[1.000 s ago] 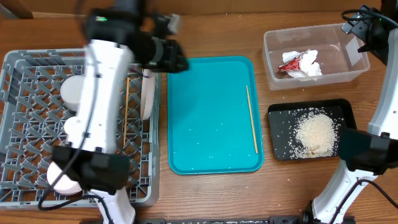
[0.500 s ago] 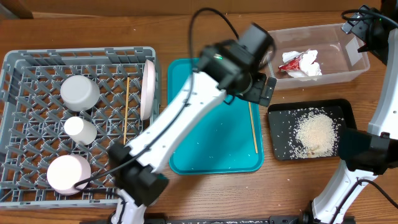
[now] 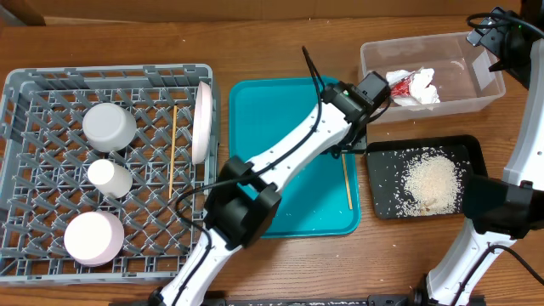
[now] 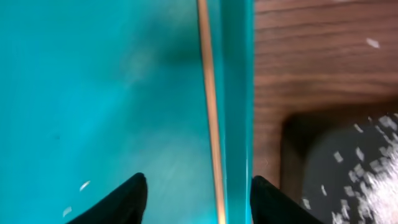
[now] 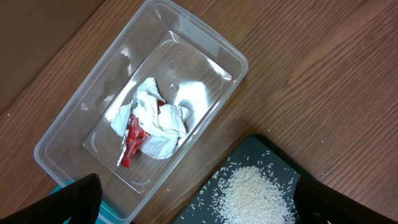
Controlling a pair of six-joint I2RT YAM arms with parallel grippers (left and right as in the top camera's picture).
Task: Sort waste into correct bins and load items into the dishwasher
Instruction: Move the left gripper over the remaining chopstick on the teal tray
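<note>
**Q:** Left claw (image 4: 199,200) status?
**A:** Open, one finger on either side of the chopstick (image 4: 209,93), which lies on the teal tray (image 4: 93,93) along its right rim.
**Q:** Right claw (image 5: 208,199)?
**A:** Open, empty, above the clear tub (image 5: 217,59), which contains tissue (image 5: 158,121) and the red wrapper (image 5: 132,138).

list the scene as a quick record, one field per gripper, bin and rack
left gripper: open, straddling thin light wooden chopstick on flat teal tray
right gripper: open, empty
clear plastic tub: crumpled white tissue, small red wrapper
shallow black tray: white rice grains
grey plastic dish rack: white bowl, second white bowl, small white cup, white plate on edge, second chopstick
</note>
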